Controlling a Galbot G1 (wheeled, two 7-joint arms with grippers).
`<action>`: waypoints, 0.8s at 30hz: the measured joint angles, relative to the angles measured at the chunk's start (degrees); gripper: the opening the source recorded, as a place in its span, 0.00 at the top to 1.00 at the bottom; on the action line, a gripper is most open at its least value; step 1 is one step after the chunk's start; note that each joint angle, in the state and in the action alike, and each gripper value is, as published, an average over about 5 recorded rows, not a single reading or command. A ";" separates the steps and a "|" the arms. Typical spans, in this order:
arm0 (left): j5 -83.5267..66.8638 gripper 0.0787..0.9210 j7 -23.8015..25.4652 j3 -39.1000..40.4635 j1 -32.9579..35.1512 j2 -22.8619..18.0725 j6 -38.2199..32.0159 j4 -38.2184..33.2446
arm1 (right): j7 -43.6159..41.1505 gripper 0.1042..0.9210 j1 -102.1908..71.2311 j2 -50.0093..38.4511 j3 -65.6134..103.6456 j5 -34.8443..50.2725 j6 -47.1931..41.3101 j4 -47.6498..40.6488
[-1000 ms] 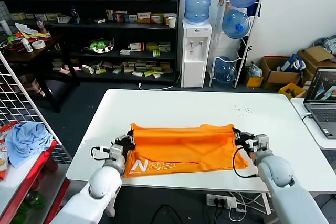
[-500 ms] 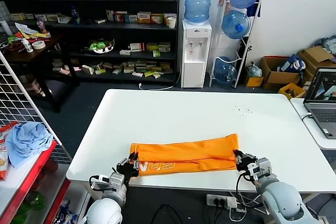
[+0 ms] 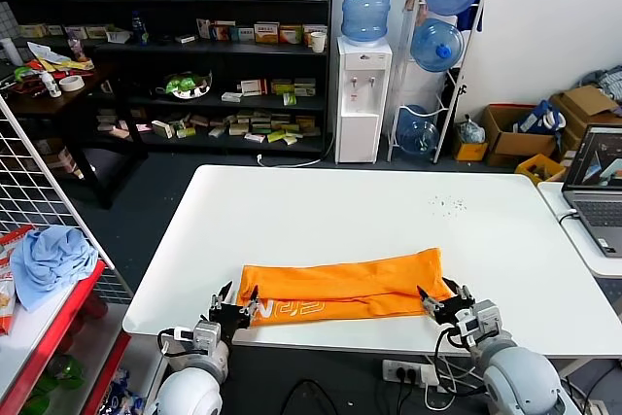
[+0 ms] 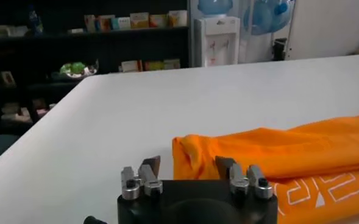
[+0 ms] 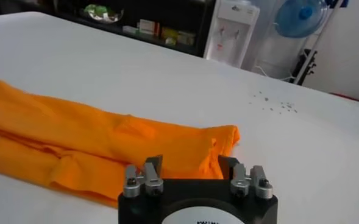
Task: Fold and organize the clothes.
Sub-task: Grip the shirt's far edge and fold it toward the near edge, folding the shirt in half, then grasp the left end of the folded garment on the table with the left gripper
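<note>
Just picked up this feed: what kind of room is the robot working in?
Probably a lab or stockroom rather than a home: dark shelves of boxed goods, a water dispenser beside spare bottles, and a white table holding the folded orange T-shirt.

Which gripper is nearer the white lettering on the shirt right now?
Left. The left gripper, fingers open, sits at the orange T-shirt's end beside the white lettering; the right gripper, also open, is at the opposite end.
</note>
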 measured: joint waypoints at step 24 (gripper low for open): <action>-8.10 0.67 1.14 0.02 -2.01 0.26 1.50 2.42 | 0.16 0.12 -1.04 0.09 -0.65 -0.32 -0.33 0.93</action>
